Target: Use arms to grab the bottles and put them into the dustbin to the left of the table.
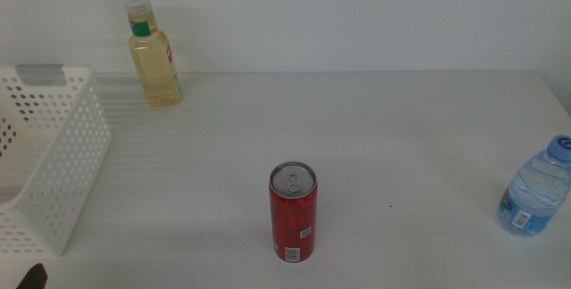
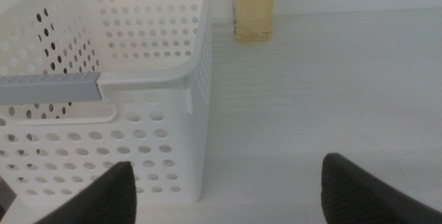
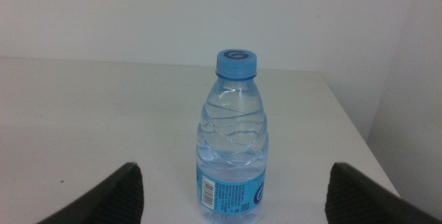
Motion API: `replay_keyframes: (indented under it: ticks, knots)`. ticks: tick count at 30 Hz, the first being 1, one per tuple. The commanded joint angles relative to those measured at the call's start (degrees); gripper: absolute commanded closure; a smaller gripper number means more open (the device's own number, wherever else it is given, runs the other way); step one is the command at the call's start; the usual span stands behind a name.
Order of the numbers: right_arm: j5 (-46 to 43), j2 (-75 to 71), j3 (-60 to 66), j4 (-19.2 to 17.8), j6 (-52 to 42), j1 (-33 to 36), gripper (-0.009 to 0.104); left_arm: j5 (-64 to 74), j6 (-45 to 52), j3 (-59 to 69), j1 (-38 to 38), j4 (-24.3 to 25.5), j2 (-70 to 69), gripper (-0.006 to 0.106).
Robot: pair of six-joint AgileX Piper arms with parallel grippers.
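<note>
The red can [image 1: 293, 213] stands upright near the middle of the white table [image 1: 401, 137], and everything else is placed from it. Far off to its left and further back stands the bottle of yellow liquid [image 1: 153, 53], upright, with a white cap and green collar, close to the back edge of the table. Left of the can, at the table's left side, sits the white basket [image 1: 67, 160] with round holes in its walls and a grey patch on its rim; the yellow bottle is just to the right of the basket's far corner, apart from it. Well to the right of the can, near the table's right edge, stands the water bottle [image 1: 538, 186] with a blue cap, upright. The left gripper [image 2: 228, 186] hangs low in front of the basket's near corner, pointing toward the basket and the yellow bottle beyond; its jaws are spread wide and hold nothing. The right gripper [image 3: 231, 189] is held level just in front of the water bottle, aimed at it, jaws wide apart with the bottle between their lines but untouched
</note>
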Motion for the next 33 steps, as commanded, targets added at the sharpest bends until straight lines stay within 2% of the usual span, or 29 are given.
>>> replay_keyframes:
  ticks: [1, 5, 9, 12, 29, 33]
  knots:
    - [-4.4, -1.6, -0.4, -0.4, -0.2, -0.4, 0.021, -5.2, -0.3, 0.3, -0.1, 0.3, -0.8, 0.016]
    - [-4.4, -1.6, -0.4, -0.4, -0.2, -0.4, 0.021, -7.7, -0.3, 0.2, -0.1, 1.2, -0.2, 0.016]
    - [-4.4, -1.6, -0.4, -0.4, -0.2, -0.4, 0.021, -14.8, -0.3, 0.2, -0.4, -0.6, 2.2, 0.016]
    - [-4.4, -1.6, -0.4, -0.4, -0.2, -0.4, 0.021, -22.0, -0.3, 0.2, -3.3, -1.4, 6.3, 0.016]
    - [-4.4, -1.6, -0.4, -0.4, -0.2, -0.4, 0.021, -61.2, -1.8, 0.3, -31.1, -1.4, 45.2, 0.016]
    - [-4.4, -1.6, -0.4, -0.4, -0.2, -0.4, 0.021, -68.6, -1.9, 0.3, -36.4, -2.8, 53.6, 0.016]
